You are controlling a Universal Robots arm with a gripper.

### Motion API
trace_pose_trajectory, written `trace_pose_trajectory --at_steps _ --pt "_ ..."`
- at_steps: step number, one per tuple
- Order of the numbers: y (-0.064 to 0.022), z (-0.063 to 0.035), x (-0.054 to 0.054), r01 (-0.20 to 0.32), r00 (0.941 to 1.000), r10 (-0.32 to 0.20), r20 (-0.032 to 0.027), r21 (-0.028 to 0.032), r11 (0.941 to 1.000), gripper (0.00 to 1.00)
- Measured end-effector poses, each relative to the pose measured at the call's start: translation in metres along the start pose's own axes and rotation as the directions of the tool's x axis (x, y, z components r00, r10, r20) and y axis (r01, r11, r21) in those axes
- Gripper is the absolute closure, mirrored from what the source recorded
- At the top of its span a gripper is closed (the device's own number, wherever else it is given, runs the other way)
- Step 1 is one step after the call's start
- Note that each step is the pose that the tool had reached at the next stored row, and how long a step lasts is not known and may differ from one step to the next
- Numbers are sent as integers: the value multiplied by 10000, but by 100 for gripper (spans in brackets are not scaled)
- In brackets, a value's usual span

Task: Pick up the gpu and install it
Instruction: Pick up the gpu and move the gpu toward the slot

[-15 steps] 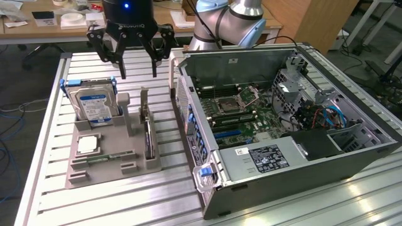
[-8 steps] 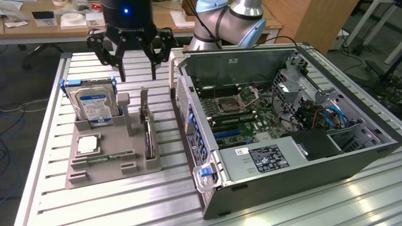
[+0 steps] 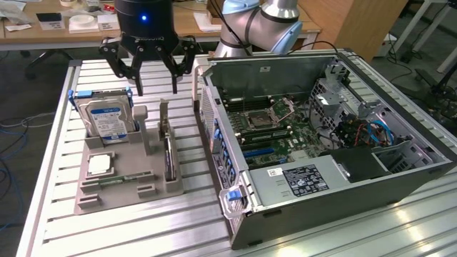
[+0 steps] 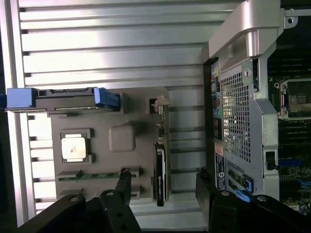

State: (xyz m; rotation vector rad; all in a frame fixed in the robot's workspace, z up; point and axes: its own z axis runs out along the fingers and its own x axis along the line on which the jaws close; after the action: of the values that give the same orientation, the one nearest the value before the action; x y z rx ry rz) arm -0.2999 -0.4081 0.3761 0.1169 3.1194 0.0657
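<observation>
Arm [image 3: 257, 27] reaches in from the far side, wrist pointing straight down. End effector [image 3: 157, 92] hovers above the far end of the grey tray [image 3: 117, 149], fingers [image 3: 175, 80] spread wide and empty, touching nothing; faint lettering on its black body is not legible. Other writing is also too small to read: a black label and white sticker on the power supply [image 3: 307, 179], and a blue-white label on the hard drive [image 3: 107, 120]. On the slatted counter [image 3: 143, 230], the tray holds, from the near end, a memory stick [image 3: 125, 179] standing on its long edge, a CPU [image 3: 100, 163] in its pocket, and the gpu [image 3: 169, 158] standing on edge in a slot on the side nearest the case, roughly below the open fingers in the wrist view. Farthest, the hard drive is upright. At the exterior view's right, the computer case [image 3: 400, 182] lies open with the motherboard [image 3: 264, 123] exposed.
</observation>
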Motion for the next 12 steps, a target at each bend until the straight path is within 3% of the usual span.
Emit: trace_pose_trajectory --at_steps 5,12 --pt "-2 42 -2 -3 10000 3 -67 5 10000 35" --pt "-6 91 -5 -3 9999 3 -101 8 10000 35"
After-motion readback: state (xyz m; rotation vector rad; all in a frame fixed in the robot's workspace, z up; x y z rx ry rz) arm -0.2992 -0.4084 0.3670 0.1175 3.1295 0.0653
